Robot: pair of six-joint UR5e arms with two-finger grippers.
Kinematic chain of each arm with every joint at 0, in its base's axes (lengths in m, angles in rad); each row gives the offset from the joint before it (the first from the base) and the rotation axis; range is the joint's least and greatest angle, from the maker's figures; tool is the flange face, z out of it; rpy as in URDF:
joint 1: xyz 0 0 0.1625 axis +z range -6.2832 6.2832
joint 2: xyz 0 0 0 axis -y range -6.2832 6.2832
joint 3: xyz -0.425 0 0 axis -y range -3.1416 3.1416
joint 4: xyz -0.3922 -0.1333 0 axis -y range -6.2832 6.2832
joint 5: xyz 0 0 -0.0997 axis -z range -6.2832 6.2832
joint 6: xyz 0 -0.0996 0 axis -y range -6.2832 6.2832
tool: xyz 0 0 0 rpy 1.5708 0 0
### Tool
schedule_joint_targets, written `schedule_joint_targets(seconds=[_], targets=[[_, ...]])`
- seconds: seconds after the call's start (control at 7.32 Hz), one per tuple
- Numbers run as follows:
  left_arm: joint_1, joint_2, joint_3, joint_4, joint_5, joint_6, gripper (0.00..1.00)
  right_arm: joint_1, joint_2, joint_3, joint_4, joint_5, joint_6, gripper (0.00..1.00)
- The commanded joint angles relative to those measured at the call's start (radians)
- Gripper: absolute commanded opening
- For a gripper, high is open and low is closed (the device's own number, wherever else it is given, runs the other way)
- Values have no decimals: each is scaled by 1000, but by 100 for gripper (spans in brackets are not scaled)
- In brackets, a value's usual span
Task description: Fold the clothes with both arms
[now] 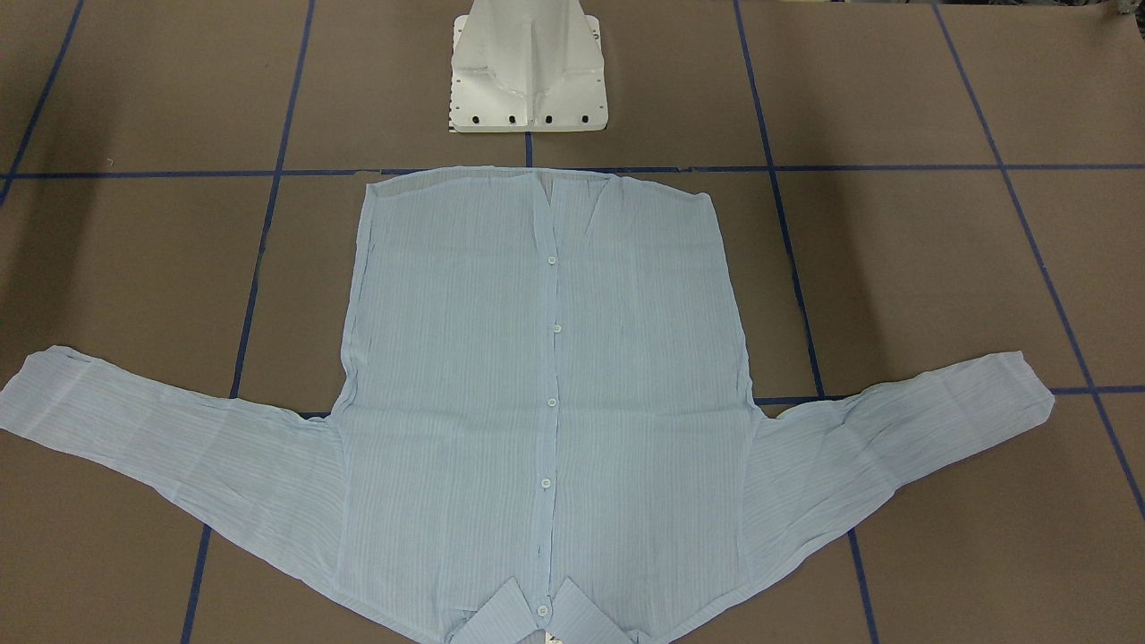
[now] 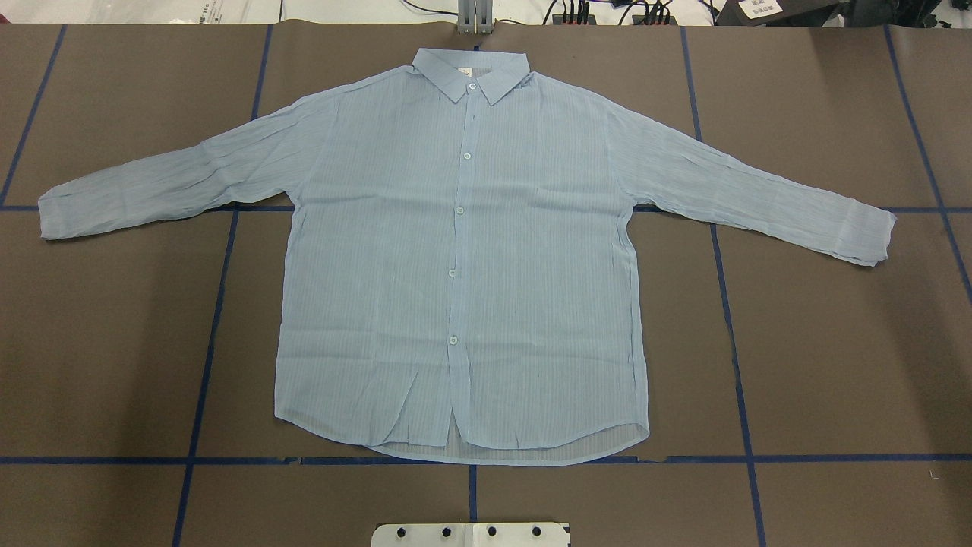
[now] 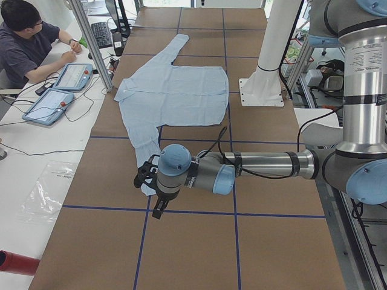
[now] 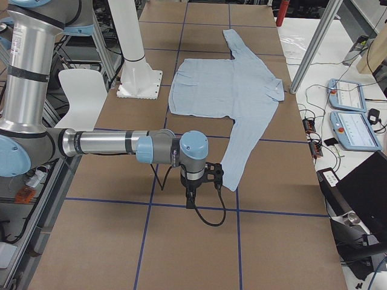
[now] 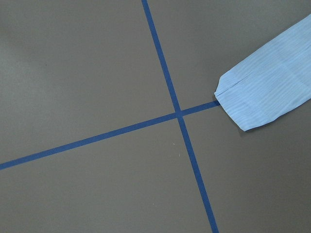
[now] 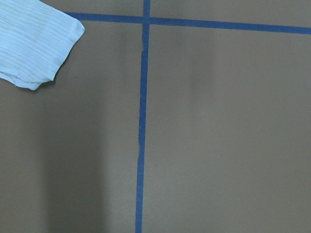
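Note:
The pale-blue shirt [image 2: 463, 251] lies flat and buttoned on the brown table, with its collar [image 2: 471, 72] on the far side and both sleeves spread out. It also shows in the front view as the shirt [image 1: 546, 376]. The left arm's gripper [image 3: 158, 202] hangs over the table just past the left sleeve's cuff [image 5: 265, 94]. The right arm's gripper [image 4: 192, 194] hangs beside the right sleeve's cuff [image 6: 36, 46]. I cannot tell whether either gripper is open or shut. Neither gripper touches the cloth.
Blue tape lines [image 2: 220, 258] divide the brown table [image 2: 835, 342] into squares. The white pedestal base [image 1: 528, 72] stands at the hem side. A person [image 3: 27, 42] sits at a side desk with two tablets [image 3: 60, 90]. Aluminium frame posts [image 4: 314, 48] stand at the table's far edge.

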Motion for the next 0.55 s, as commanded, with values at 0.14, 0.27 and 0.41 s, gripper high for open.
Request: schedule_joint_targets(seconds=[0.14,0.27,0.41], targets=[[2,-9,-9,-10,2,0,100,0,2,0,0,-2,1,100],[2,-9,-19,-47,5,0,100,0,2,4,2,0,1,100],[2,-9,-18,-144,7,-7,100,0,16,9,2,0,1,100]])
